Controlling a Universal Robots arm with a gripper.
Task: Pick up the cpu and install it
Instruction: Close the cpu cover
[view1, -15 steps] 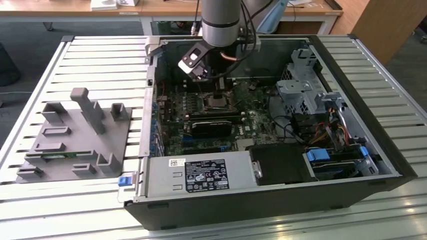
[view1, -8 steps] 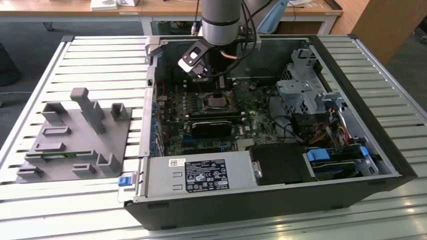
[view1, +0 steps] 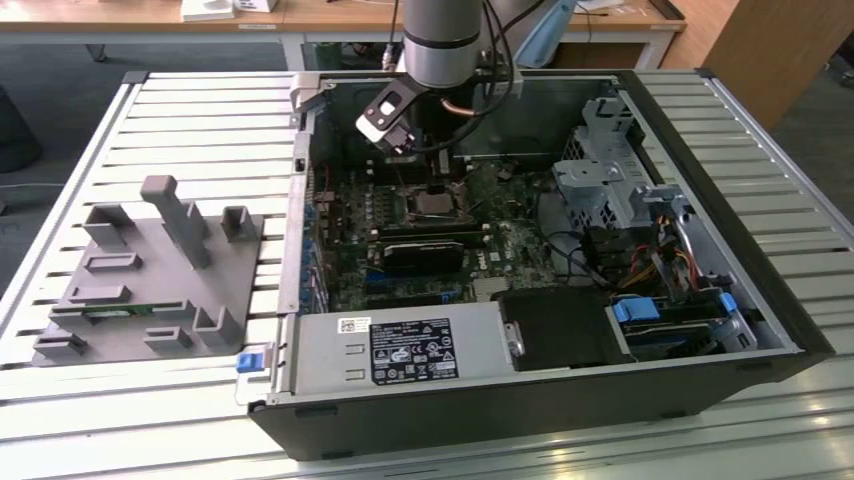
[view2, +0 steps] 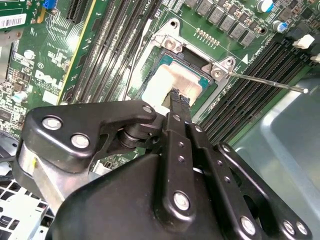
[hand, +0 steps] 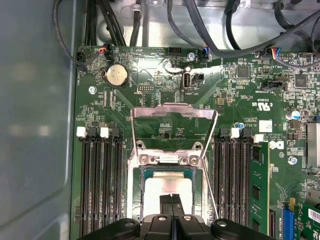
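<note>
The cpu (hand: 156, 186), a small square chip with a pale silvery top, lies flat in the motherboard's socket (hand: 136, 200) inside the open computer case (view1: 747, 300). In the second wrist view the cpu (view2: 167, 80) sits framed by the socket's metal bracket. My gripper (hand: 171, 200) hangs straight over the chip. Its two black fingers are pressed together with no gap, and their tips (view2: 178, 97) are at the chip's top face. In the exterior view the gripper (view1: 437, 186) stands just above the cpu (view1: 434, 204).
The socket's load plate (hand: 172, 111) is flipped up and its thin lever (view2: 265, 82) sticks out sideways. Memory slots (hand: 100, 185) flank the socket, with a green stick (hand: 257, 187) in one. A power supply (view1: 400, 350) and a grey parts fixture (view1: 147, 280) are nearby.
</note>
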